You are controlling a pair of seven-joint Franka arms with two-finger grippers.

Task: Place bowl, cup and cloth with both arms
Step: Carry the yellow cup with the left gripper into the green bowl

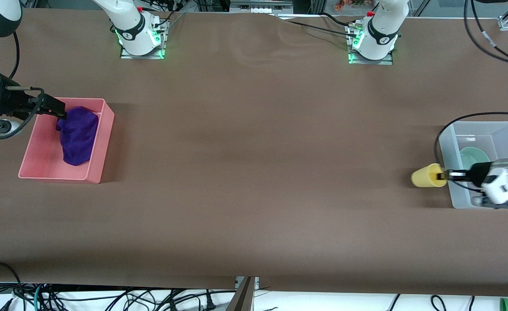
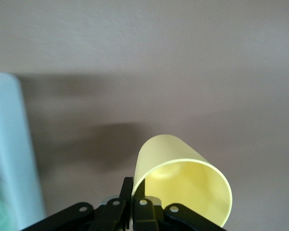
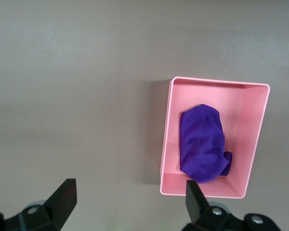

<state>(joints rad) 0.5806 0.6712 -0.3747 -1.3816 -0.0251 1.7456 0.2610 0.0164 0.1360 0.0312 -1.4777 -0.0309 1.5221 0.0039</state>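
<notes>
Left tool (image 1: pixel 445 175) pinches one cup (image 1: pixel 427 176).

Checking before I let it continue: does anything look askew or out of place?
Only the small yellow cup: it is tipped sideways, held by its rim in the left pincer beside the clear bin. The purple cloth lies inside the pink tray.

Brown table cover (image 1: pixel 254 172) spans full width w/ even lighting; loose black cables (image 1: pixel 120 300) on white floor at its near edge.
</notes>
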